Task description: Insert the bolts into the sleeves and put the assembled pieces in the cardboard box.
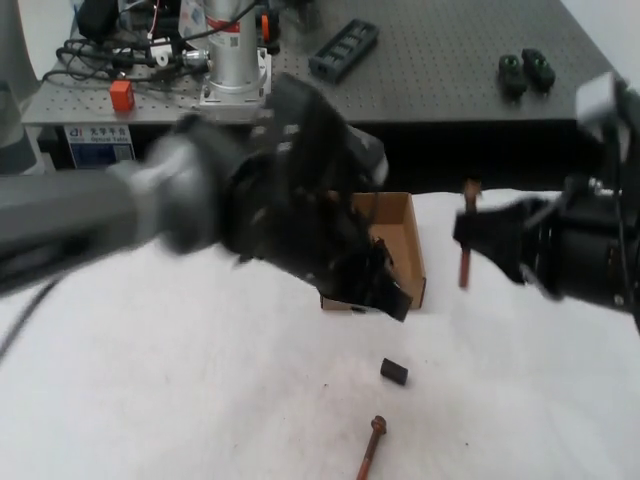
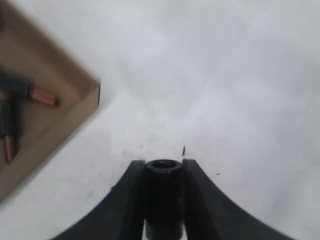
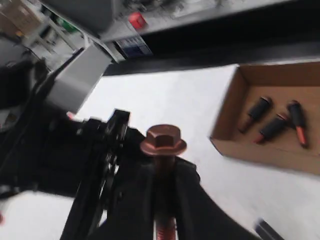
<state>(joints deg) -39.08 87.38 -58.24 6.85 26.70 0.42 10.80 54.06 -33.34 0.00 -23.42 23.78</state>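
A sleeve (image 2: 162, 200) is pinched in the left claw (image 2: 162, 168), a bolt (image 3: 162, 142) in the right claw (image 3: 162, 175) (at 3 o'clock of the box (image 1: 400, 240)); misaligned, the bolt could be jammed or dropped.

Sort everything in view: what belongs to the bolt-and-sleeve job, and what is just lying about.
Job:
held sleeve in left pincer
held bolt in right pincer
loose sleeve
loose bolt
cardboard box
assembled pieces inside it

Lying about:
orange block
black tray
two black parts
cables
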